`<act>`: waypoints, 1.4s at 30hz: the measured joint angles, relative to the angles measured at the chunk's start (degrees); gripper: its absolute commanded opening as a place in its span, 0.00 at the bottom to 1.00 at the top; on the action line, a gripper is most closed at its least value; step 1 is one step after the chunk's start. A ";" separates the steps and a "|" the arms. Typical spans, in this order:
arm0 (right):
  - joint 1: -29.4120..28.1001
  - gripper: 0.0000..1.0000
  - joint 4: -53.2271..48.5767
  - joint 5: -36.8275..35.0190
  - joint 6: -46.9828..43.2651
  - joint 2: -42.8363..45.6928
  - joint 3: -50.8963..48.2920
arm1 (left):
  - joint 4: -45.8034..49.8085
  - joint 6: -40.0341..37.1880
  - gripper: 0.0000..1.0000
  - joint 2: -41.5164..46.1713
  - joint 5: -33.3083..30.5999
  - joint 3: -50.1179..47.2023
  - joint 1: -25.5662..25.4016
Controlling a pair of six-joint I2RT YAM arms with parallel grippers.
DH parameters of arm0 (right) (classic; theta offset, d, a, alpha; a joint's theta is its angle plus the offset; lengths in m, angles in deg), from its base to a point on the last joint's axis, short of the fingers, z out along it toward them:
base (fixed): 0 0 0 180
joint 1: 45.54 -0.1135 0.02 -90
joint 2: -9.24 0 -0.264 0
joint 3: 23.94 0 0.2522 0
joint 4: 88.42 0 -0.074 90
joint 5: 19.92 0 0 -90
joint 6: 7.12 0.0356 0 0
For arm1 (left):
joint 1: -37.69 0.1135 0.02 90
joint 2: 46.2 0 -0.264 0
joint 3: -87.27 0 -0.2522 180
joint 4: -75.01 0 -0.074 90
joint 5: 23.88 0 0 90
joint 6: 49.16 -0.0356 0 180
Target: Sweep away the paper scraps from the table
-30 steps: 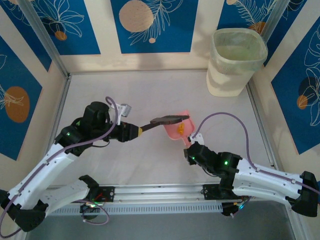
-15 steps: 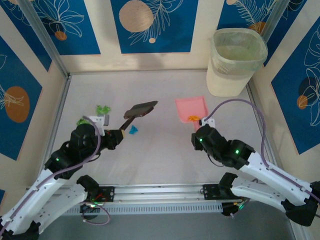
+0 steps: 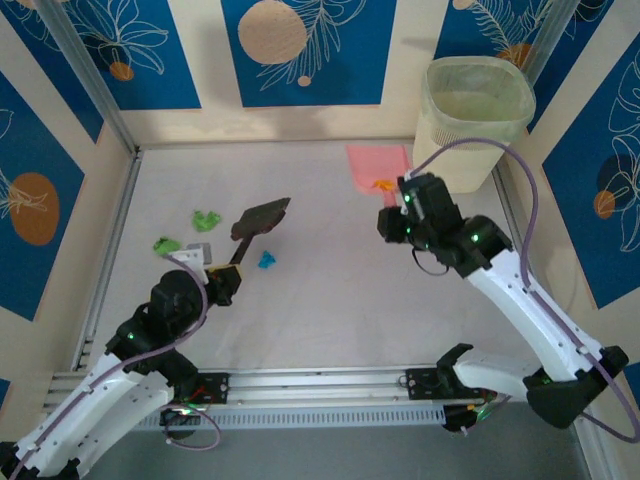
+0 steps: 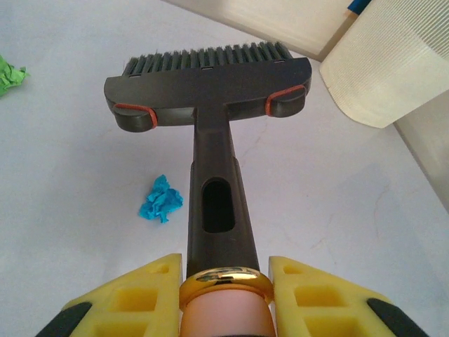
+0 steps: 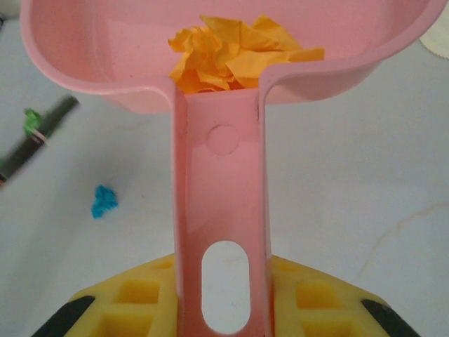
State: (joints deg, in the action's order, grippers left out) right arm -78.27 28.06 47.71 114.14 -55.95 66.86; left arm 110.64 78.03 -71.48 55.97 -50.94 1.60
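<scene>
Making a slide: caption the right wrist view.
Right gripper holds a pink dustpan carrying an orange paper scrap over the table.

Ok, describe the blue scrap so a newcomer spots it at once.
On the left half of the table, find the dark brush. The scrap lies beside its handle. It is the lone cyan one; the scraps further left are green.

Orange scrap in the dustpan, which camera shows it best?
Right wrist: the orange scrap sits large and sharp in the dustpan, just above its handle. The top view gives a small orange speck on the dustpan beside the bin.
</scene>
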 measured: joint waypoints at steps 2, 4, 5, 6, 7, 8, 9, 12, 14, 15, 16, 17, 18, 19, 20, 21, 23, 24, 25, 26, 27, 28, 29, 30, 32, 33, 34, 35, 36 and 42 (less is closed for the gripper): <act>3.41 0.00 0.24 4.02 -0.33 -2.58 3.93 | -0.90 0.00 0.00 0.24 0.00 -1.27 0.00; 7.41 0.00 0.33 8.72 -0.33 -5.62 8.52 | -1.55 0.02 0.00 0.68 0.00 -2.23 0.00; 9.31 0.00 0.33 10.95 -0.31 -7.43 11.15 | -1.81 0.02 0.00 0.85 -0.02 -2.62 0.00; 11.32 0.00 0.35 13.03 -0.13 -9.55 14.21 | -2.10 0.02 0.00 1.03 -0.09 -2.84 0.00; 12.85 0.00 0.37 14.73 0.26 -11.43 16.85 | -2.38 0.02 0.00 1.20 -0.22 -3.08 0.00; 14.49 0.00 0.52 16.65 0.61 -13.66 19.91 | -2.64 0.02 0.00 1.36 -0.46 -3.28 0.00; 15.98 0.00 0.46 18.40 1.16 -15.93 22.99 | -2.75 0.02 0.00 1.46 -0.66 -3.39 0.00; 20.15 0.00 0.42 23.23 4.07 -22.38 31.71 | -2.99 0.02 0.00 1.62 -0.92 -3.56 0.00; 23.34 0.00 1.33 26.73 7.37 -26.29 36.26 | -2.99 0.02 0.00 1.70 -0.94 -3.56 0.00; 24.72 0.00 1.77 28.39 9.11 -27.80 37.75 | -2.97 0.02 0.00 2.01 -0.94 -3.56 0.00; 26.40 0.00 2.49 30.45 11.28 -29.62 39.39 | -2.95 0.02 0.00 2.43 -0.94 -3.56 0.00; 27.89 0.00 2.86 32.11 13.40 -31.50 41.27 | -2.95 0.02 0.00 2.95 -1.05 -3.56 0.00; 29.05 0.00 3.04 33.44 15.30 -33.31 43.08 | -2.91 0.02 0.00 3.56 -1.09 -3.56 0.00; 30.36 0.00 3.26 34.91 17.53 -35.52 45.42 | -2.84 0.02 0.00 4.24 -1.18 -3.56 0.00; 31.41 0.00 3.39 36.13 19.56 -37.40 47.56 | -2.78 0.02 0.00 4.85 -1.38 -3.56 0.00; 32.48 0.00 3.80 37.29 21.75 -39.08 49.42 | -2.64 0.02 0.00 5.57 -1.57 -3.56 0.00; 34.64 0.00 5.14 39.45 26.77 -41.64 51.89 | -2.60 0.00 0.00 6.95 -2.25 -3.56 0.00; 35.58 0.00 5.97 40.48 29.40 -42.29 52.22 | -2.56 0.02 0.00 7.30 -2.45 -3.56 0.00; 36.52 0.00 6.69 41.48 32.17 -42.75 52.35 | -2.49 0.02 0.00 7.56 -2.62 -3.56 0.00; 37.33 0.00 7.39 42.32 34.80 -43.10 52.37 | -2.36 0.02 0.00 7.67 -2.67 -3.56 0.00; 37.94 0.00 8.02 42.93 37.05 -43.43 52.41 | -2.29 0.02 0.00 7.72 -2.82 -3.56 0.00; 38.56 0.00 8.57 43.54 39.17 -43.74 52.59 | -2.16 0.02 0.00 7.76 -3.02 -3.56 0.00; 39.19 0.00 8.96 43.91 41.38 -44.04 52.92 | -2.05 0.02 0.00 7.76 -3.15 -3.56 0.00; 39.63 0.00 9.27 44.04 42.91 -44.19 53.11 | -1.95 0.02 0.00 7.76 -3.23 -3.56 0.00; 40.17 0.00 9.94 44.17 46.10 -44.24 53.13 | -1.68 0.02 0.00 7.76 -3.45 -3.56 0.00; 40.24 0.00 10.82 44.48 47.50 -44.22 52.98 | -1.55 0.02 0.00 7.76 -3.48 -3.56 0.00; 40.24 0.00 12.85 44.96 49.09 -44.04 52.19 | -1.49 0.04 0.00 7.76 -3.48 -3.56 0.00; 40.24 0.00 15.50 45.55 50.82 -43.58 50.71 | -1.49 0.02 0.00 7.76 -3.45 -3.58 0.00; 40.24 0.00 18.12 46.25 52.52 -42.99 48.85 | -1.49 0.04 0.00 7.76 -3.48 -3.58 0.00; 40.30 0.00 30.25 47.21 61.07 -39.58 37.22 | -1.49 0.04 0.00 7.82 -3.48 -3.63 0.00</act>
State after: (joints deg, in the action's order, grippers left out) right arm -37.97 58.31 94.92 175.21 -95.53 104.08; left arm 109.15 78.08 -63.65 52.49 -54.56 1.60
